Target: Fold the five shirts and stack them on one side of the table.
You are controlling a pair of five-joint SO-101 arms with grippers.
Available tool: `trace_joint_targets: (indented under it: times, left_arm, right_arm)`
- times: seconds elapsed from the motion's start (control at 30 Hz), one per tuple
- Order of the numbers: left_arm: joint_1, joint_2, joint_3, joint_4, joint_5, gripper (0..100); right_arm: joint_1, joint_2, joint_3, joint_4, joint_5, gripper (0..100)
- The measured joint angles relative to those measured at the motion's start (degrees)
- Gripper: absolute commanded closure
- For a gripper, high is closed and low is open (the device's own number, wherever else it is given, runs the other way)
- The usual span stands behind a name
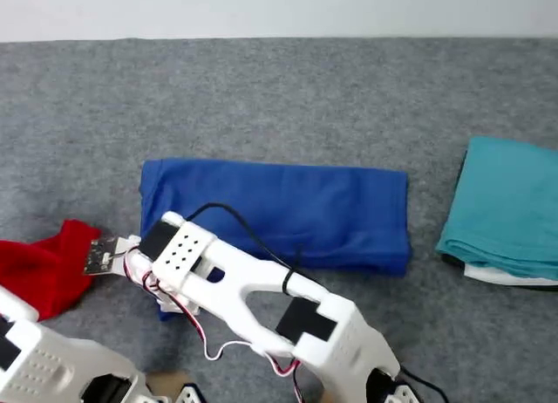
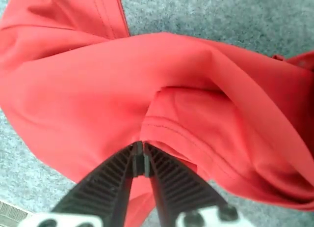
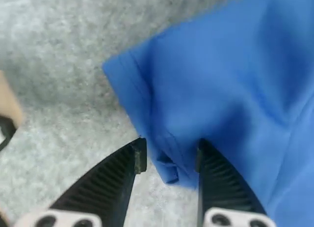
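A folded blue shirt lies as a long rectangle in the middle of the grey felt-covered bench. The right arm stretches from the near edge to the shirt's near left corner. In the right wrist view, the right claw is released, its 2 fingers spread on either side of that corner of the blue shirt, where the folded edges bunch.

At the left edge of the bench lies a crumpled red shirt, well apart from the stack on the far right. The left claw is shut and empty above the red shirt near a stitched hem. The left arm sits at the near left corner.

On the right side, a folded teal shirt rests on a white garment, whose edge pokes out at the near side.
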Motion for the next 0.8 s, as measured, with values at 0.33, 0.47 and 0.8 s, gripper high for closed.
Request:
trace_joint_targets:
  times: [0.33, 0.47, 0.8]
  left_arm:
    - [-0.09, 0.00, 0.00, 0.00, 0.00, 99]
    - [-0.09, 0.00, 0.00, 0.00, 0.00, 99]
    - [-0.09, 0.00, 0.00, 0.00, 0.00, 99]
  right_arm:
    - [3.25, 2.29, -4.57, 1.67, 0.00, 98.7]
    - [5.45, 2.29, -8.26, 4.04, 0.00, 98.8]
    - [11.25, 2.64, -15.03, 6.07, 2.46, 98.8]
